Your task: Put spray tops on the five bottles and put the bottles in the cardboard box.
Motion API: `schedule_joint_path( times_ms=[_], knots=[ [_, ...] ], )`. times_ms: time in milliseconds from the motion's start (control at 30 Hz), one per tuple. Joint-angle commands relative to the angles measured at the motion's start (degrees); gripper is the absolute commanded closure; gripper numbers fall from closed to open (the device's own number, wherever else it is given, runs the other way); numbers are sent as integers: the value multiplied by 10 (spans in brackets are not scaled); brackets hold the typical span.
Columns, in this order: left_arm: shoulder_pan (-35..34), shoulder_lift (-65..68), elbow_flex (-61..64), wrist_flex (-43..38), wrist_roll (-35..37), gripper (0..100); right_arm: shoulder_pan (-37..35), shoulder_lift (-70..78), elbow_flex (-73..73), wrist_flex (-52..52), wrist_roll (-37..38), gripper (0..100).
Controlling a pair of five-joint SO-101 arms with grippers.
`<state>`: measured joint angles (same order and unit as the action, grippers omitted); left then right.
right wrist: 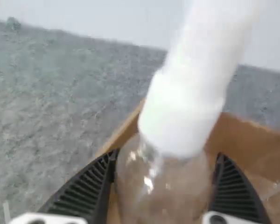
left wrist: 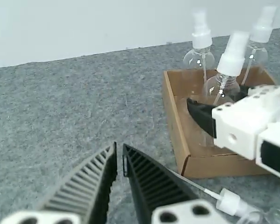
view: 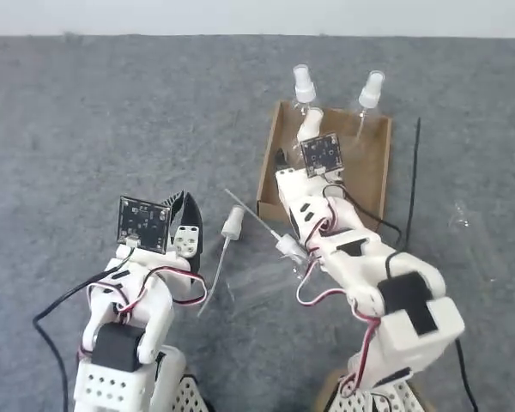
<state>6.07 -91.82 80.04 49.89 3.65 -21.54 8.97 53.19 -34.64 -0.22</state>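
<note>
Grey, felt-like table covering [view: 86,112] carried all items. At the left, the black ribbed left gripper [left wrist: 119,156] sat well above the covering, its jaws at a narrow gap with nothing between them.

Just right of it lay a loose white spray top with a long dip tube [view: 233,221]. A second loose white spray top [view: 287,247] lay near the white right arm.

Further right stood the open brown cardboard box [view: 269,159]. The right gripper [right wrist: 158,191] was part open around a clear round bottle fitted with a white spray top [left wrist: 220,88], one ribbed finger [right wrist: 84,196] on each side of the body. This bottle was tilted and sat within the box's outline. Contact with the box floor could not be determined.

At the far wall of the box stood two further clear capped bottles, upright and apart: one toward the left corner [view: 304,86], one toward the right corner [view: 371,90]. Whether they stood inside or just behind the wall could not be determined
</note>
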Motion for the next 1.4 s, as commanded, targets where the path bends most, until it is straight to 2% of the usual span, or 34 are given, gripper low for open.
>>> schedule_joint_path(
  times_ms=[0, 467, 900, 1000, 1100, 1167, 1233, 1367],
  knots=[
    [-3, -9, -6, -17, -2, 988, 0, -107, -11, 56, 3, 741],
    [-3, -9, -6, -16, -2, 988, -2, -368, -39, 291, 3, 742],
    [-3, -9, -6, -17, -2, 988, 20, -538, -239, 798, 8, 744],
    [-3, -8, -6, -18, -2, 988, 52, -547, -267, 872, 7, 801],
    [-4, -6, -6, -18, -2, 988, 80, -551, -283, 924, 10, 910],
    [-4, -4, -7, -16, -2, 988, 104, -560, -281, 950, 47, 972],
    [-4, -4, -7, -16, -1, 988, 134, -565, -281, 988, 125, 990],
    [-4, -4, -7, -15, -1, 988, 182, -566, -284, 1083, 241, 840]
  ],
)
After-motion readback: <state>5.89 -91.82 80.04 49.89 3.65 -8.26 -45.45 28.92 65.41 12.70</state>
